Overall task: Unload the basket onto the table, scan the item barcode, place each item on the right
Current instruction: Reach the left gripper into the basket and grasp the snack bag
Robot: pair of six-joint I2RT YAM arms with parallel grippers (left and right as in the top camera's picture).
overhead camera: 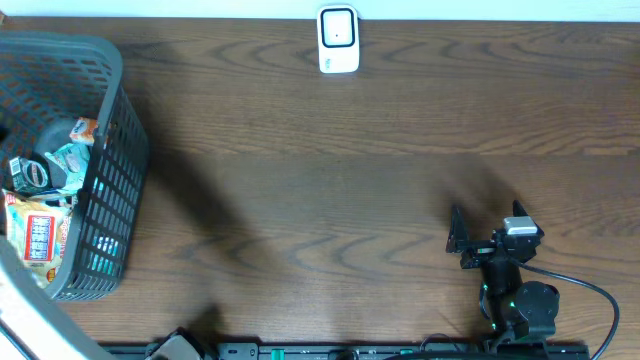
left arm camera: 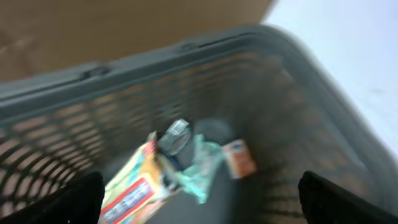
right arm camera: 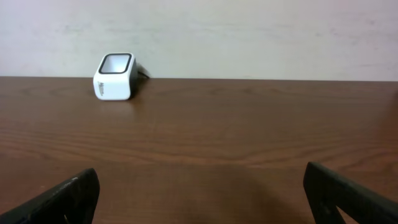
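At the far left of the brown wood-grain tabletop (overhead camera: 300,190) stood a grey mesh basket (overhead camera: 112,190), and the items for scanning lay together on its floor. Among them were a yellow and red packet (overhead camera: 38,238), a dark round item with a pale label (overhead camera: 30,174), a crumpled teal wrapper (overhead camera: 68,158) and a small orange packet (overhead camera: 85,129). No barcode could be read on any of them.

The left pincer (left arm camera: 208,202) hung above the basket (left arm camera: 186,53) and looked down into it. Its two dark fingertips (left arm camera: 74,199) sat at the bottom corners of the wrist view, spread wide with nothing between them. That blurred view showed the yellow and red packet (left arm camera: 134,193) nearest, the dark round item (left arm camera: 177,134) above it, the teal wrapper (left arm camera: 202,163) beside it and the orange packet (left arm camera: 239,158) furthest right.

At the middle of the tabletop's far edge stood the white barcode scanner (overhead camera: 338,40), well apart from the basket. Down at the near right, the right pincer (overhead camera: 487,222) was low over bare wood, its jaws wide apart and empty. From its wrist camera the right pincer (right arm camera: 205,199) faced across the tabletop, with the scanner (right arm camera: 115,76) far off to the left against the pale wall (right arm camera: 249,31)
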